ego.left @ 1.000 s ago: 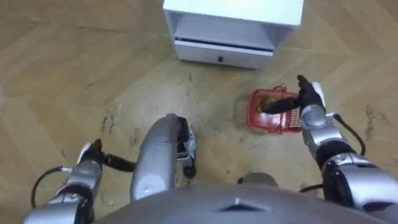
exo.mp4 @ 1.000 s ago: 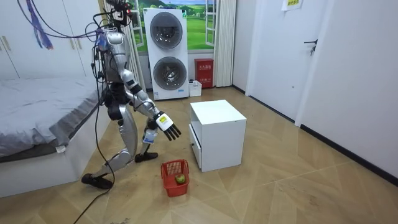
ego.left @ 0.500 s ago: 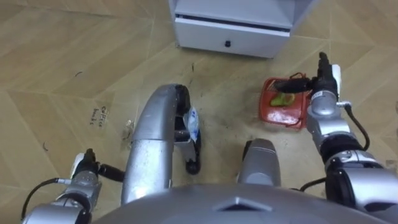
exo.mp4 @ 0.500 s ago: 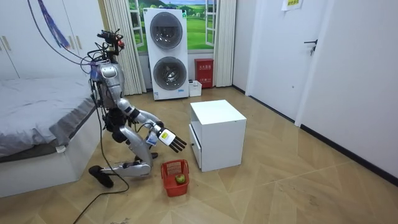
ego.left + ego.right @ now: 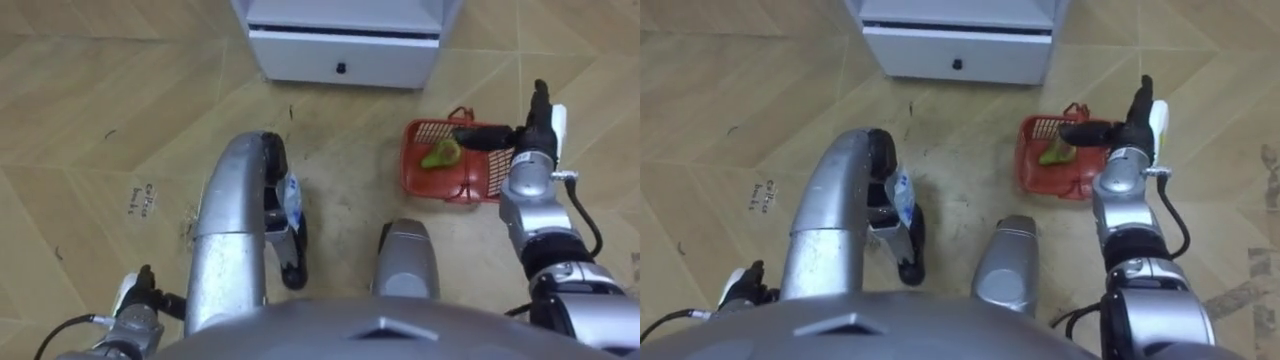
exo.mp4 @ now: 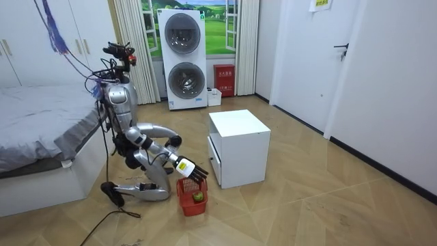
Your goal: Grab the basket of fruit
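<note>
A red plastic fruit basket [image 5: 440, 186] stands on the wood floor just right of my knees, with a green fruit [image 5: 440, 155] inside. My right hand [image 5: 505, 135] is open and reaches in from the right, its thumb over the basket's top and its straight fingers pointing forward beside the basket's right end. The room view shows me kneeling on the floor, the right hand [image 6: 188, 169] stretched out just above the basket [image 6: 192, 202]. My left hand [image 5: 135, 300] hangs low at the bottom left, away from the basket.
A white cabinet [image 5: 340, 40] with a drawer stands straight ahead, close behind the basket. A bed [image 6: 41, 130] is right behind me. Stacked washing machines [image 6: 183, 58] stand at the far wall. Open floor lies to the basket's right.
I have sunk from a bent stand into a kneel. My right hand has come down beside the basket's right end. The eye views shifted as my head lowered.
</note>
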Motion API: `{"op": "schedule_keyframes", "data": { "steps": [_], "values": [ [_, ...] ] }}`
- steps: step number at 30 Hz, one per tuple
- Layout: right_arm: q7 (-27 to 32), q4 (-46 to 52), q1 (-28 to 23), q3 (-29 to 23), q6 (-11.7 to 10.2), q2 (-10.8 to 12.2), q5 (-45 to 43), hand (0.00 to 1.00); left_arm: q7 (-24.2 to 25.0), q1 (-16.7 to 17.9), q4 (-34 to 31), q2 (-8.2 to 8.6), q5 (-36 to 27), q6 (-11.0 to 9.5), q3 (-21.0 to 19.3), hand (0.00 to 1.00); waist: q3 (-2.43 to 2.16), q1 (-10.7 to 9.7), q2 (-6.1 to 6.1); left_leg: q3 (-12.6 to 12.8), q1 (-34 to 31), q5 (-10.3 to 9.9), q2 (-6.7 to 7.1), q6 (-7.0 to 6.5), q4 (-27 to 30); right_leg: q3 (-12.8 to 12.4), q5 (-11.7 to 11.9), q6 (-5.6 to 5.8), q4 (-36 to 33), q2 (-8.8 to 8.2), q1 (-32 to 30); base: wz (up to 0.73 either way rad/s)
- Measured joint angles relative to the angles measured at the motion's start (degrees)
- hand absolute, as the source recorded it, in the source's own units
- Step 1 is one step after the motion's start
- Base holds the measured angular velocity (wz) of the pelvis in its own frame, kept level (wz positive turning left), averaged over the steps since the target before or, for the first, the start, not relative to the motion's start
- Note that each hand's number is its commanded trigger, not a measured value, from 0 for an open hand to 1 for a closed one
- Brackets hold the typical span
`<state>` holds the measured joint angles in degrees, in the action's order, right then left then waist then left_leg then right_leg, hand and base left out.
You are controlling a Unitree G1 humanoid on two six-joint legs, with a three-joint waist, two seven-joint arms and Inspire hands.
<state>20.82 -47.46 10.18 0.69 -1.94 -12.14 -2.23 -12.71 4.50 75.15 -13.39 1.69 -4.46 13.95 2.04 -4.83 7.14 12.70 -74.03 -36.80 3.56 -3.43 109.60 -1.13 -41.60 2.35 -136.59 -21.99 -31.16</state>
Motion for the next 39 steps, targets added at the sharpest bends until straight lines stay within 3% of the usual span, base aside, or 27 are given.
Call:
{"op": "schedule_keyframes", "data": {
  "steps": [2,4,7,10,13,16,19,24,29,39],
  "values": [
    [-0.1,0.4,0.3,0.7,-0.1,-0.1,0.2,0.00,0.8,0.4,-0.3,0.20,-0.1,-0.2,0.5,0.00,-0.13,0.1,-0.13,-0.9,-0.6,0.8,0.51,1.53,-0.5,-0.2,0.0,0.02,-0.2,0.45,-0.7,-0.11],
    [-0.2,0.5,0.3,0.7,-0.2,-0.6,0.3,0.00,1.2,0.3,-0.5,0.20,-0.1,-0.7,0.5,0.00,-0.13,0.0,0.09,-1.6,-0.6,1.0,1.28,1.98,-1.1,-0.2,0.0,0.02,-0.2,0.65,-0.9,0.00],
    [-0.4,0.5,0.3,1.0,-0.4,-1.5,2.0,0.00,2.2,0.8,-1.8,-0.35,-1.2,-1.1,1.1,0.00,-0.43,-0.1,0.44,-1.8,-0.5,1.1,0.99,2.16,-1.6,-0.2,0.0,0.03,-0.2,1.05,-1.3,0.00],
    [-1.0,0.5,0.5,0.9,-0.5,-2.4,2.6,0.00,2.8,0.8,-2.1,-0.43,-2.2,-1.2,2.1,0.00,-0.40,0.0,0.63,-1.9,-0.5,1.1,0.89,2.28,-1.6,-0.3,-0.1,0.04,-0.3,1.19,-1.6,0.00],
    [-1.0,0.5,0.5,0.9,-0.5,-3.1,3.1,0.00,3.3,0.8,-2.5,-0.45,-2.3,-1.2,2.8,0.00,-0.41,0.2,0.03,-1.9,-0.6,1.1,0.94,2.40,-1.6,-0.2,-0.1,0.05,-0.3,1.09,-1.6,0.02],
    [-1.9,-1.0,1.4,1.1,-0.5,-3.6,3.1,0.00,3.4,0.7,-2.7,-0.42,-2.3,-1.3,4.1,0.00,-0.32,0.5,-1.18,-1.9,-0.8,0.6,0.88,3.36,-1.8,-0.1,-0.1,0.24,-0.6,0.97,-2.0,0.02],
    [-3.1,-3.8,3.5,2.0,-0.5,-3.8,3.1,0.00,4.2,0.7,-2.7,-0.71,-4.0,-1.2,4.3,0.00,-0.31,0.7,-1.60,-1.5,-2.2,0.8,0.21,3.73,-1.9,-0.3,-0.2,0.26,-1.3,1.10,-3.8,0.01],
    [-5.1,-8.4,5.0,2.8,-0.5,-5.3,4.3,0.00,6.9,0.6,-3.5,-0.79,-4.7,-0.4,4.6,0.00,0.28,3.1,-3.04,-1.2,-3.3,1.0,-0.89,4.05,-2.0,-0.3,-0.3,0.38,-1.5,1.49,-5.4,0.00],
    [-7.4,-11.2,6.1,4.9,-0.5,-6.1,6.5,0.00,7.8,0.4,-3.8,-0.84,-6.8,-0.1,7.1,0.00,0.16,3.7,-3.98,-0.5,-4.4,1.3,-0.92,4.26,-2.5,-0.3,-0.3,0.41,-1.5,0.90,-6.8,0.06],
    [-10.5,-18.0,7.3,6.2,-0.5,-6.9,11.9,0.00,9.6,0.0,-3.8,-0.85,-9.0,0.3,8.4,0.00,0.24,6.5,-4.29,0.1,-4.5,1.7,-0.81,4.27,-3.1,-0.2,-0.3,0.42,-1.5,0.23,-7.0,0.03]
  ]
}}
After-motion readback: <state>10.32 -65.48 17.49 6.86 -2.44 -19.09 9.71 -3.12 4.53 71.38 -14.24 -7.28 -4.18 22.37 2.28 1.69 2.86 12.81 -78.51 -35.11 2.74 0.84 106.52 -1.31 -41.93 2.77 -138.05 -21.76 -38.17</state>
